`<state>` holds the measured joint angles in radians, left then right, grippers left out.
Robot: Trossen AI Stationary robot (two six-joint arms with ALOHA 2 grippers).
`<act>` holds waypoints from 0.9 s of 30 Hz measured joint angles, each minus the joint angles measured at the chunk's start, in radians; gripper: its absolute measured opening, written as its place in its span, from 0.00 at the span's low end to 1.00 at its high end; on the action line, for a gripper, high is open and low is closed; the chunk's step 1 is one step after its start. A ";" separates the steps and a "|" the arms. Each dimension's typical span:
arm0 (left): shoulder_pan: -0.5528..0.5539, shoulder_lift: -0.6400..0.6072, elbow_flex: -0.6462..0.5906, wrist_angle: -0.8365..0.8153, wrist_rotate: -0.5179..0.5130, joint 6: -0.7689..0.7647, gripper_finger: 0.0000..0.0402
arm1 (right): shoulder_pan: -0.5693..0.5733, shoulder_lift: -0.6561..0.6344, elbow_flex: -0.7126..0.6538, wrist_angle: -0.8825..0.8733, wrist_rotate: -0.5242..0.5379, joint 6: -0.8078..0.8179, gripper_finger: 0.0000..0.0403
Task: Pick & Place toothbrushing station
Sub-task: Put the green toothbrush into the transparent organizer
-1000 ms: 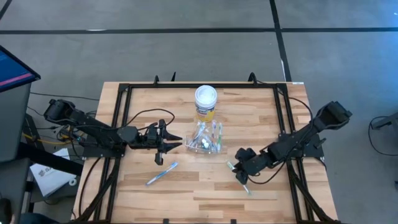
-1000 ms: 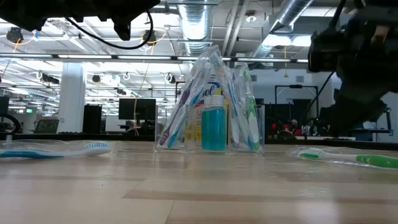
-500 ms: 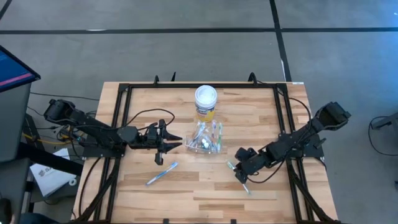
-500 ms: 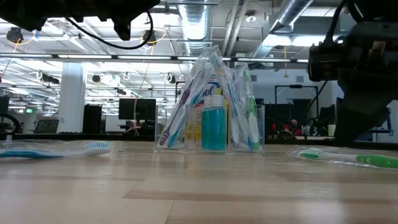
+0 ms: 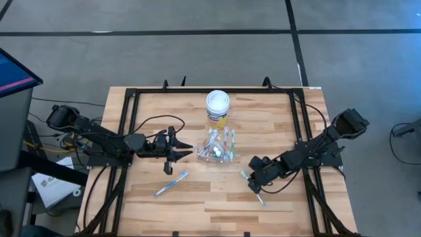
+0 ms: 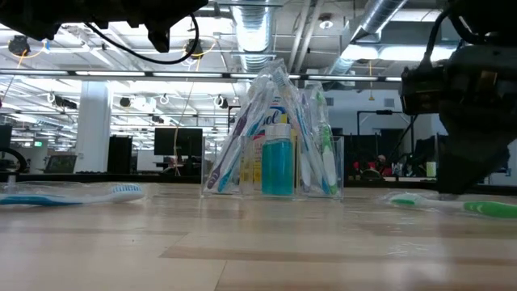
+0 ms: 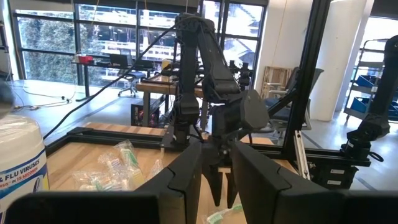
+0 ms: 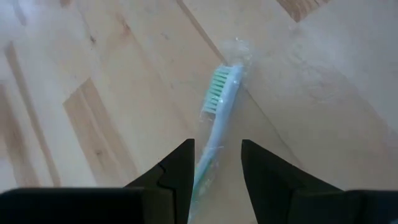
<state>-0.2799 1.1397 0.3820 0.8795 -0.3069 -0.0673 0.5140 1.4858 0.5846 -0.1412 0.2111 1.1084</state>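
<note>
The right gripper (image 8: pixel 216 163) has sunk lower, jaws parted astride the green toothbrush (image 8: pixel 217 121) — grasp imminent — left gripper (image 5: pixel 179 149) idles open.

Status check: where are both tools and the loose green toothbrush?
Right tool open, straddling green toothbrush flat on table. Left tool open, waiting beside cup. Nothing in the way.

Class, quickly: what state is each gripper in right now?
Left gripper: open, empty, raised beside the clear cup.
Right gripper: open, straddling the green toothbrush, not closed on it.
</note>
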 joint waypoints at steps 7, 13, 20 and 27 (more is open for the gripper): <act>0.000 0.000 0.000 0.000 0.000 0.000 0.21 | -0.008 0.073 0.003 0.052 0.000 0.000 0.30; 0.000 0.000 0.000 0.000 -0.004 0.000 0.21 | -0.008 0.085 0.019 0.028 0.002 0.012 0.26; 0.000 0.000 0.000 0.000 -0.007 0.000 0.21 | -0.009 0.091 0.053 0.002 -0.005 -0.011 0.03; 0.000 0.000 0.000 0.000 -0.008 0.000 0.21 | -0.008 0.092 0.058 0.010 -0.006 -0.013 0.01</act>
<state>-0.2798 1.1397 0.3820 0.8791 -0.3149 -0.0673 0.5056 1.5776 0.6422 -0.1314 0.2055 1.0954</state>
